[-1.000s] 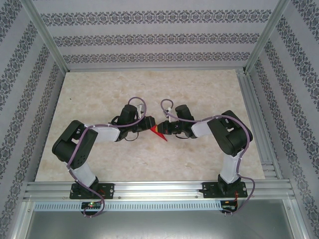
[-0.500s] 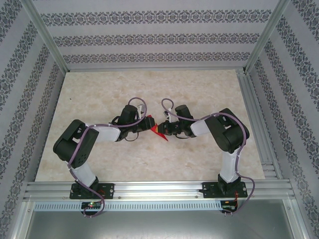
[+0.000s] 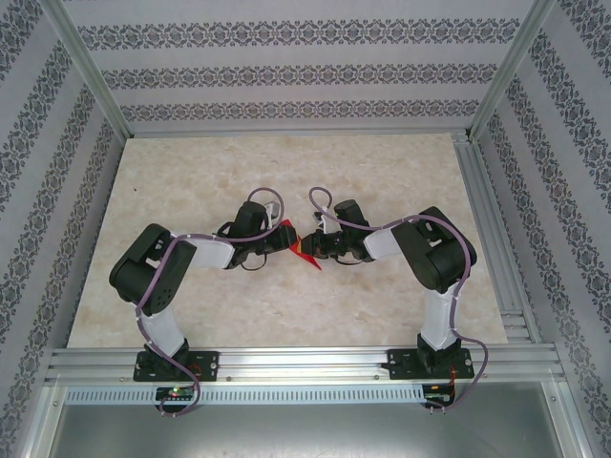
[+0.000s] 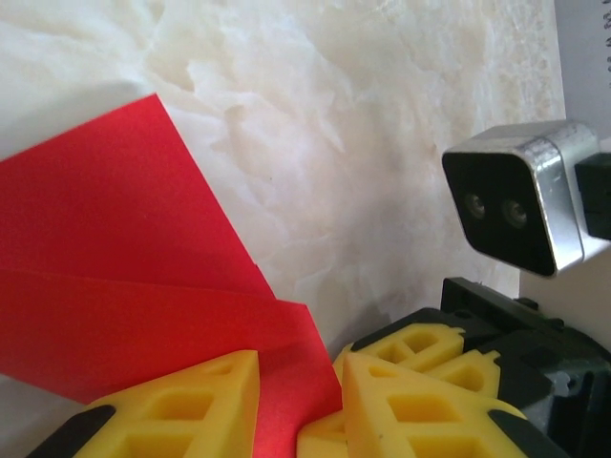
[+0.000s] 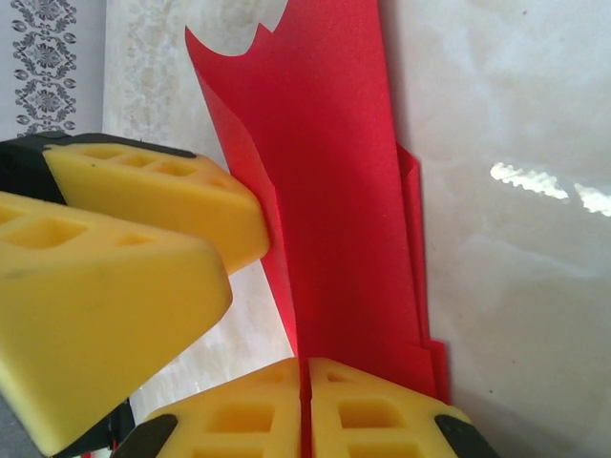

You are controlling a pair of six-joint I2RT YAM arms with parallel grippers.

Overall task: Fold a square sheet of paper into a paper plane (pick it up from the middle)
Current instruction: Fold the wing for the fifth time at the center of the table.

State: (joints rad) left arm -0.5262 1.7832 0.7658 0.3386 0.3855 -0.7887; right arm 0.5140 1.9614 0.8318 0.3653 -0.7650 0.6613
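My right gripper is pinched shut on the paper plane, crease in the pinch. Its long axis runs straight out from those fingertips. My left gripper stands slightly parted, a red wing lying in the gap (no firm clamp that I can see). Both meet over the middle of the table, left crossing the plane's side, nearest that wing.
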